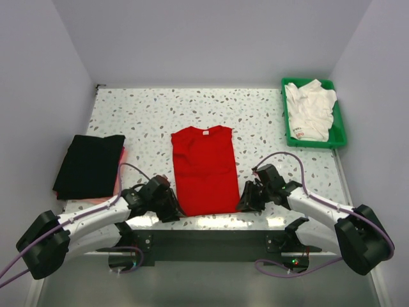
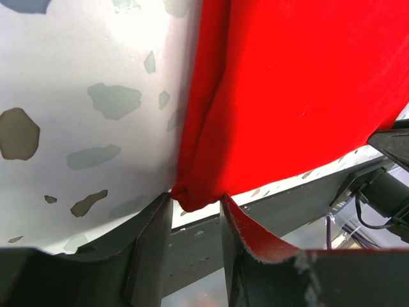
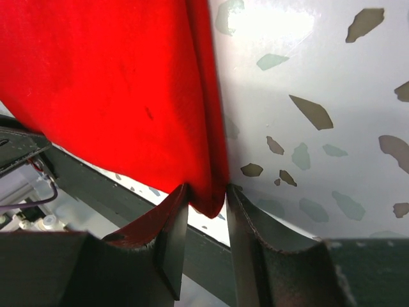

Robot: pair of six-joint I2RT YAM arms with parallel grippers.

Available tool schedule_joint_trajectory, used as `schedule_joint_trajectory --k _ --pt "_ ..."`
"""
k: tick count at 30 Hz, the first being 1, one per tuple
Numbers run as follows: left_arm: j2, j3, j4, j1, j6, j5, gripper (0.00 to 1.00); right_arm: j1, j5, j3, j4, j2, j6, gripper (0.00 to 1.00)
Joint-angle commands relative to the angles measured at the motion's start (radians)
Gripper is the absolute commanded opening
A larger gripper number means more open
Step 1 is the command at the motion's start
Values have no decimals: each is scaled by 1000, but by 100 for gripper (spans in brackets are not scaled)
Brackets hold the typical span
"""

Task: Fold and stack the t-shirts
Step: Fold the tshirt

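- Both wrist views cut off the red t-shirt point(image 2: 307, 83) beyond its near hem corners.
- Under the black t-shirt point(image 1: 88, 165) we see only a pink edge point(image 1: 121, 167); the rest is hidden.
- Red print on the white t-shirts point(image 1: 310, 109): too small to read.

A white bench point(image 1: 255, 109) speckled with grey and brown flecks is filling the middle of the top view. It is running from a dark rail point(image 1: 211, 240) near the bottom of the frame up to the back wall point(image 1: 211, 38). Plain pale side walls point(image 1: 32, 96) are closing it in at left and right. Soft light is falling evenly, and a bright glare point(image 2: 144, 25) is shining off the glossy surface at the top of both wrist views.
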Motion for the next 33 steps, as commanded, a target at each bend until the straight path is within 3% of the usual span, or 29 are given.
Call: schedule_joint_trajectory --k 1,11,16,20,22,33 --pt "5 -31 -75 -9 -27 -86 40 6 38 -34 -1 17 9 34" --pt "30 -2 -84 -9 -18 -170 34 6 41 -34 19 15 8 22" --pt "73 41 -87 -11 31 -231 26 6 49 -14 -3 -9 -6 17" --pt "79 72 -95 -9 62 -251 13 6 50 1 -34 -35 -26 14" --pt "73 74 -95 -9 74 -245 0 6 50 10 -50 -57 -35 11" --pt "-22 58 -72 -109 146 -103 0 6 3 -2 -158 -244 -72 0"
